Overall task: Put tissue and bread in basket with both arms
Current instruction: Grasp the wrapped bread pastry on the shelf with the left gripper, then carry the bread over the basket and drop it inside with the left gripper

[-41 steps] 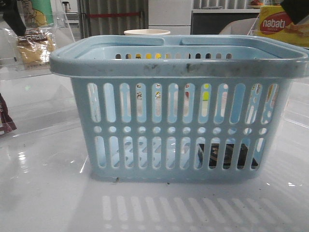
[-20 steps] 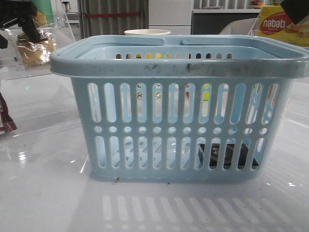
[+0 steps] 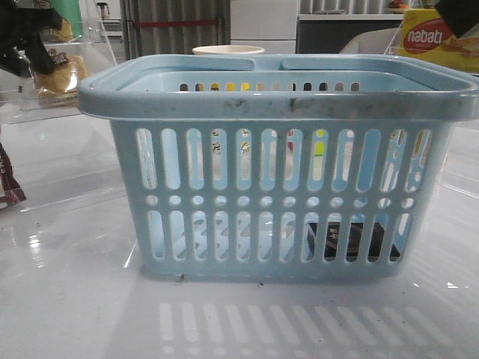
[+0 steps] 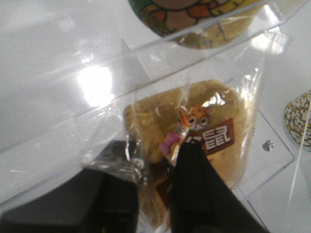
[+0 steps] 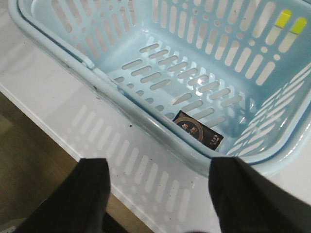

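Lab: white table (image 3: pixel 67 299), acrylic stands (image 4: pixel 97 63)

The basket (image 5: pixel 146 58) mouth is open from above; only the flat tissue (image 5: pixel 198 131) lies in one floor corner, the rest bare

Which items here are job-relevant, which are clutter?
Job: basket; tissue, already inside it; bread, at the left end effector.
Clutter: nabati box; brown-and-white wrapper; cup behind the basket.

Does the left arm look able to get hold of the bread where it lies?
Probably yes: the left pincer is already right at the bread, its fingers straddling the bag, nothing between them.
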### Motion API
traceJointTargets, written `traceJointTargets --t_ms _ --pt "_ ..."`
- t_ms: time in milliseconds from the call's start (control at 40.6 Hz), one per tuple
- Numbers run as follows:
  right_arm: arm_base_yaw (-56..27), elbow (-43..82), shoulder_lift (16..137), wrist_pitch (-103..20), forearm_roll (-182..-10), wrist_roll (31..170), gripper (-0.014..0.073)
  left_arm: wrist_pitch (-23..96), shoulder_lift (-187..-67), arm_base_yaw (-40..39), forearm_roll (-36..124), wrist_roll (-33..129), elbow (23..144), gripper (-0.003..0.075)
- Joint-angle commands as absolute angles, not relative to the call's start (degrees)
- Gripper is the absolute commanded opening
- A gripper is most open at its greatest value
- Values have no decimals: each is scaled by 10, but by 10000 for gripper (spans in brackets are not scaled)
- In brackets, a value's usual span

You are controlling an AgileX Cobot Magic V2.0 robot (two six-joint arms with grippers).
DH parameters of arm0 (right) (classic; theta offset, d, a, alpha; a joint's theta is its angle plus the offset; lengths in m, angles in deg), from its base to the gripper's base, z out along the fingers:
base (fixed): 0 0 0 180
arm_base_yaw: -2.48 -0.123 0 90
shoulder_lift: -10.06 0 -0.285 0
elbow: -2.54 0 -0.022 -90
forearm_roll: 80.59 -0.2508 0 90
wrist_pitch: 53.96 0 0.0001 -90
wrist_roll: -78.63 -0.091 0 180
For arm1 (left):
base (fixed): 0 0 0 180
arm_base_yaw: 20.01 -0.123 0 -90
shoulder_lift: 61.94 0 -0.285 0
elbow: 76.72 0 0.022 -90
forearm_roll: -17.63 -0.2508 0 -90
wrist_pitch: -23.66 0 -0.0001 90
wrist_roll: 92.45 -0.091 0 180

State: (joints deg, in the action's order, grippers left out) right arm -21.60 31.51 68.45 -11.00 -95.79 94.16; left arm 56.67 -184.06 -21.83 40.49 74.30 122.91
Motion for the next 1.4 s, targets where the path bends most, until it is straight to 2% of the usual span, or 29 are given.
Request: traceJointTargets --t_ms 0,246,394,788,1059,1379 --pt "-216 300 679 -140 -966 947 542 568 -1805 -218 410 744 1259 92" --pt "-216 300 679 -140 -966 947 542 706 -1785 -218 414 741 1324 93" --pt "-216 300 679 -140 -966 947 542 730 -1752 -206 418 708 1349 93" --pt "-216 300 679 -140 -966 947 542 794 -1630 -67 493 538 1346 93" --pt "-216 300 679 -140 -966 947 542 785 -1603 39 510 506 1275 93" --pt "-216 300 679 -140 -966 947 542 688 -1603 65 513 499 1133 93"
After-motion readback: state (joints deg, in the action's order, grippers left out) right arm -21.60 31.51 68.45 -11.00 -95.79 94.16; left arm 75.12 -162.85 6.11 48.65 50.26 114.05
